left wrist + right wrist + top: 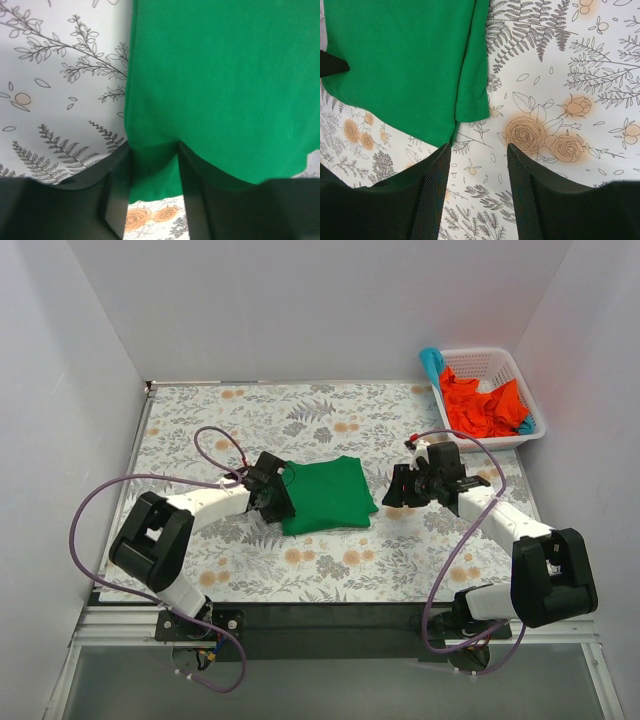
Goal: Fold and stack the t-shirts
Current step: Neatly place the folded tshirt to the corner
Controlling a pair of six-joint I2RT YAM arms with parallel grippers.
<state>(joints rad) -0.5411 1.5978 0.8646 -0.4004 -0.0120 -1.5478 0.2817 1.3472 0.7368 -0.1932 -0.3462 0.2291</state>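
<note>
The bright green t-shirt (pixel 328 495) lies folded into a rough square at the middle of the floral table. My left gripper (pixel 278 496) is at its left edge. In the left wrist view the jaws (pixel 154 152) stand apart with the green shirt's (pixel 225 75) edge lying between them, not pinched. My right gripper (pixel 393 490) is open and empty just right of the shirt. In the right wrist view it (pixel 477 150) hovers over bare table beside a folded sleeve of the green shirt (pixel 405 60). Orange-red shirts (pixel 480 405) and a teal-blue one (pixel 432 362) are piled in the basket.
The white lattice basket (pixel 533 430) stands at the back right corner of the table. White walls close in the left, back and right sides. The floral tablecloth (pixel 340 420) shows around the green shirt.
</note>
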